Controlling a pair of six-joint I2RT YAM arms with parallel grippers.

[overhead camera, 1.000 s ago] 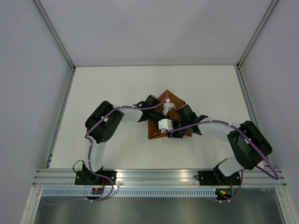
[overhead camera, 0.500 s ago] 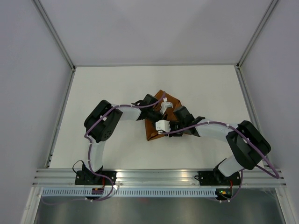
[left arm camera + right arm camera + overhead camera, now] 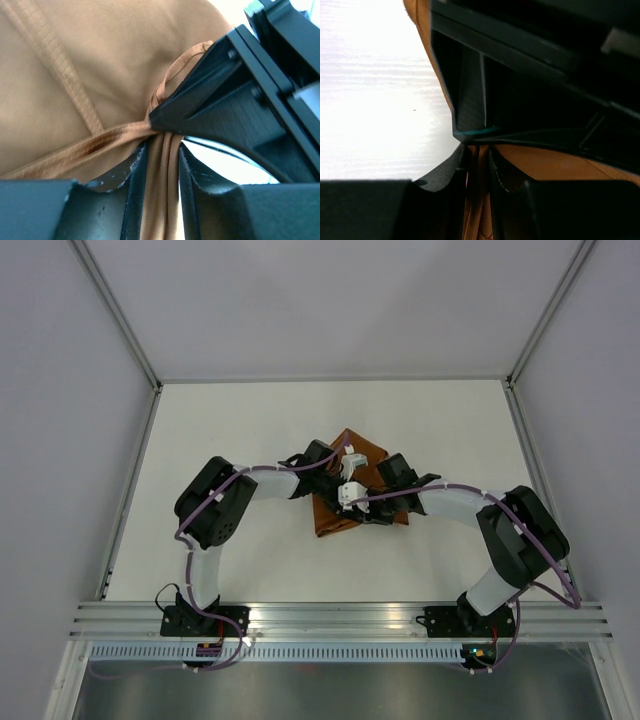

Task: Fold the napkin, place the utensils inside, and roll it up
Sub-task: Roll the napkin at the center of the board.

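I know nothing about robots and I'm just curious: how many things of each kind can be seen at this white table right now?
Robot arms: 2 (left arm, right arm)
Orange napkin: 1
Total: 3

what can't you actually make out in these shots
- Knife: in no view; it may lie under the napkin or the arms.
- Napkin's fold: top view, both arms cover its middle; wrist views too close.
- Grip: napkin runs between the fingers of the left tool and right tool; clamped or loose, unclear.
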